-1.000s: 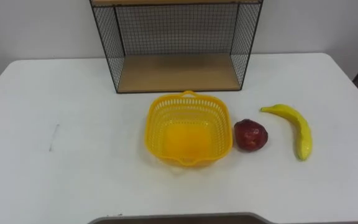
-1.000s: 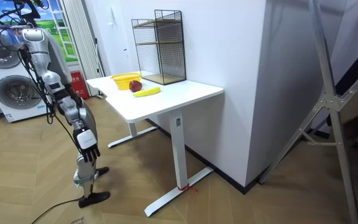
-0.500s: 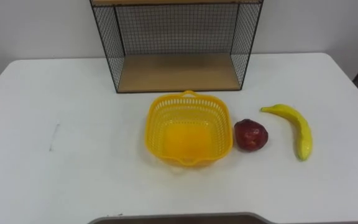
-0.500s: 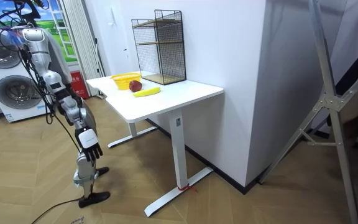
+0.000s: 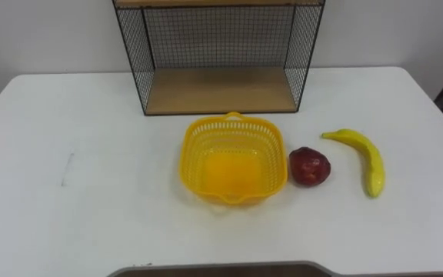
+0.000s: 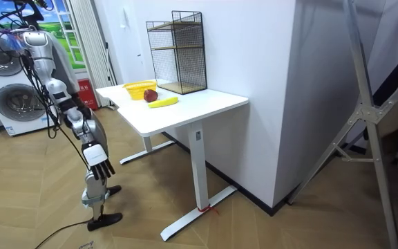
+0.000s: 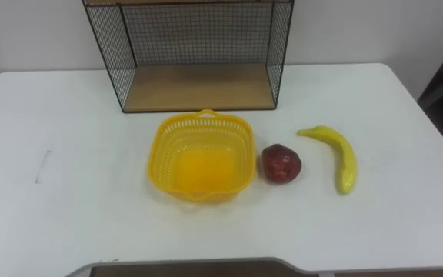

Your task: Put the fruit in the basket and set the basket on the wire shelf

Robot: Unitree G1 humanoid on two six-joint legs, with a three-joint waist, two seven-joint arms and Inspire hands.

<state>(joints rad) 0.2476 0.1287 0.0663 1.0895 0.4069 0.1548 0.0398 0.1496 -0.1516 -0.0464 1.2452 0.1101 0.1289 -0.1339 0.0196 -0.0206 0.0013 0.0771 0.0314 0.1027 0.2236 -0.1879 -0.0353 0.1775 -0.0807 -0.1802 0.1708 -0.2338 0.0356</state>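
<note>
Table: a white surface (image 5: 68, 115) is seen from its front edge, with a faint grey mark (image 5: 66, 168) noted toward the left edge.
Wire shelf: the black mesh frame (image 5: 220, 35) is stood upright at the middle of the rear edge. Its open side is turned toward the front edge, and its wooden floor is bare.
Basket: the yellow plastic basket (image 5: 191, 154) is set upright on the middle of the surface, just in front of the shelf and apart from it. No fruit is held in it.
Red fruit: a dark red fruit (image 5: 310, 166) is laid on the surface just beside the basket's right wall (contact cannot be judged).
Banana: a yellow banana (image 5: 373, 165) is laid further toward the right edge, near the red fruit but apart from it. Its stem end is pointed toward the basket and its length is curved toward the front edge.
Robot: it is stood on the wooden floor at the table's front edge, at the room view's left, with a washing machine (image 6: 9, 97) behind it.
Right hand: it (image 6: 96, 158) is hung low beside the body, below the level of the surface. The fingers are loosely extended downward and nothing is grasped.
</note>
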